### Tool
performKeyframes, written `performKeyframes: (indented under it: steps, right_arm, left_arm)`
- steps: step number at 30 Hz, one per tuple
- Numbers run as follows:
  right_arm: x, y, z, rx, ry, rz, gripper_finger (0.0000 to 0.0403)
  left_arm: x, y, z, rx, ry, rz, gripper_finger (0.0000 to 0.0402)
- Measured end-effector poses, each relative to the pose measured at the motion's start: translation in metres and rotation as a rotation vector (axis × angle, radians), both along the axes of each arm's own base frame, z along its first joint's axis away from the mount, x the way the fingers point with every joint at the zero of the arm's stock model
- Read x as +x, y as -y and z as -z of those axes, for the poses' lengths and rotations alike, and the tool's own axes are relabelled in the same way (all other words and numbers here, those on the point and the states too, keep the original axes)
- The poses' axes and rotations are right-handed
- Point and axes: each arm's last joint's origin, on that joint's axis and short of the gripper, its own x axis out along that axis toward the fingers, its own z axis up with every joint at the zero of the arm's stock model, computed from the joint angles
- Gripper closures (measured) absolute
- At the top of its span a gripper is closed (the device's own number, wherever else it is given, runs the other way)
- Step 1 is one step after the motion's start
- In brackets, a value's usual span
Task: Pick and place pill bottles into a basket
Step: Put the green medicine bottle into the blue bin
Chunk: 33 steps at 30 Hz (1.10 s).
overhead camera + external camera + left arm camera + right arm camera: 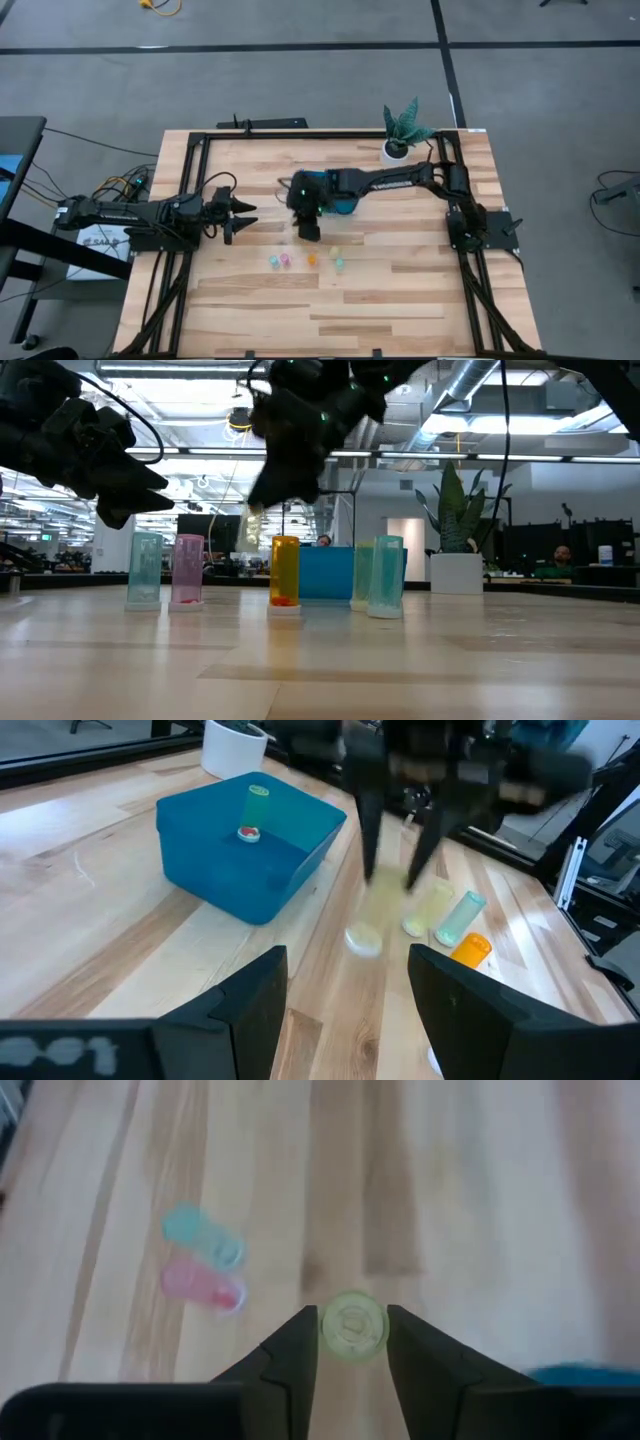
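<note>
Right gripper point(309, 231) located at centre of the high view, reaching in from the right side of the frame, just below the basket point(345, 206); fingers seen in the right wrist view closed on either side of a pale yellow-green bottle point(353, 1326), base facing the camera, bottle clamped between them above the wooden table point(400, 300).

Left gripper point(243, 212) positioned left of centre in the high view, well apart from the bottles; fingers spread, nothing between them.

Basket noted in the upper left of the left wrist view as a teal-blue tray; one green bottle point(256, 804) standing inside.

Row of bottles standing on the table below centre in the high view: blue bottle point(271, 261), pink bottle point(285, 259), orange bottle point(312, 259), green bottle on the table point(339, 263), with a further pale yellow bottle point(335, 251) close behind the last.

Low view confirms these upright; basket behind the orange bottle at mid-frame.

White pot with green plant point(399, 140) at the upper right of the table; person seated far right in the low-view background.
</note>
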Motion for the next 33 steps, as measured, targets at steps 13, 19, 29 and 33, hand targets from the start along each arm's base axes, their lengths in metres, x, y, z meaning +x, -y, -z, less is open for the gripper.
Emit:
performKeyframes:
  steps: [13, 19, 29, 33]
  right_arm:
    - [-0.034, 0.077, -0.023, -0.087, -0.237, 0.029, 0.0298]
    - [-0.038, 0.102, -0.021, -0.081, -0.218, 0.101, 0.0301]
    - [-0.038, 0.118, -0.023, -0.115, -0.171, 0.15, 0.0301]
    - [-0.033, 0.117, -0.014, -0.103, -0.181, 0.151, 0.03]
  left_arm:
    - [0.0, 0.0, 0.0, 0.0, 0.0, 0.0, 0.0203]
    - [0.0, 0.0, 0.0, 0.0, 0.0, 0.0, 0.0203]
    - [0.0, 0.0, 0.0, 0.006, -0.001, 0.001, 0.0203]
    - [0.0, 0.0, 0.0, 0.008, -0.002, 0.001, 0.0203]
